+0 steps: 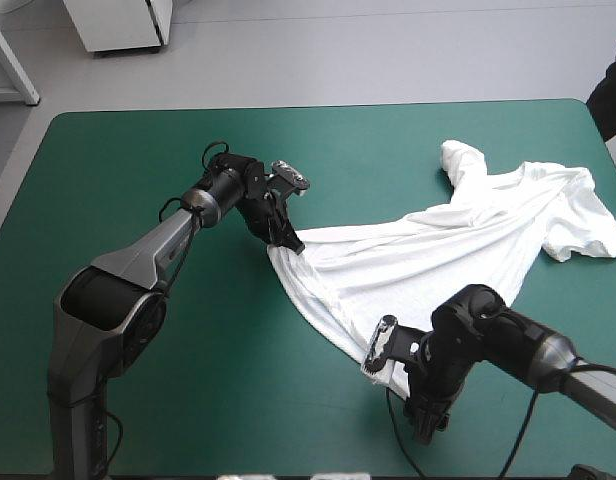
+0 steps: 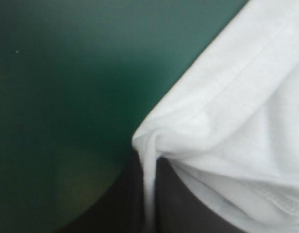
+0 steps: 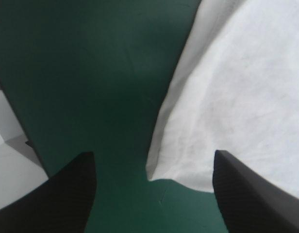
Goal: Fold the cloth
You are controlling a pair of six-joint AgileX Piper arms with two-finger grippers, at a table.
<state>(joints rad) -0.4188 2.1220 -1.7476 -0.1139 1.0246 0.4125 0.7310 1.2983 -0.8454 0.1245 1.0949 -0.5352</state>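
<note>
The white T-shirt [image 1: 458, 235] lies loosely spread and wrinkled, reaching from the table's middle to the far right, with one sleeve bunched at the far side. My left gripper [image 1: 286, 240] is shut on the shirt's left hem corner. In the left wrist view the gripper [image 2: 148, 170] has a pinched fold of the T-shirt [image 2: 237, 121] rising from between its black fingers. My right gripper [image 1: 410, 395] stands open over the shirt's near corner. In the right wrist view the gripper [image 3: 153, 154] has that corner of the T-shirt [image 3: 237, 97] lying flat between its fingers, nearer one finger.
The teal-green cover [image 1: 138, 180] shows bare to the left of the shirt and along the near side. The table's near edge [image 3: 18, 126] runs close beside my right gripper, with pale floor beyond it.
</note>
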